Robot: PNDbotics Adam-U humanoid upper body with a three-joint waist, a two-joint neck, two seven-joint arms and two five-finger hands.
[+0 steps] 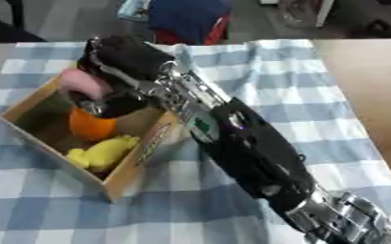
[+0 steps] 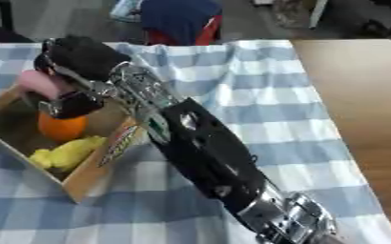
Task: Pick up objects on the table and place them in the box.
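Note:
My right arm reaches from the lower right across the table, and my right hand (image 1: 119, 59) hangs over the cardboard box (image 1: 136, 162) at the left. Its fingers are curled round a pink object (image 1: 84, 83), held just above the box's far side. Inside the box lie an orange fruit (image 1: 90, 126) and a yellow object (image 1: 107, 152). The arm hides the box's right rear corner. My left hand shows in neither view.
A blue and white checked cloth (image 1: 257, 66) covers the table, with bare wood (image 2: 357, 90) along the right side. Beyond the far edge stands a blue and red thing (image 1: 186, 21) on the floor.

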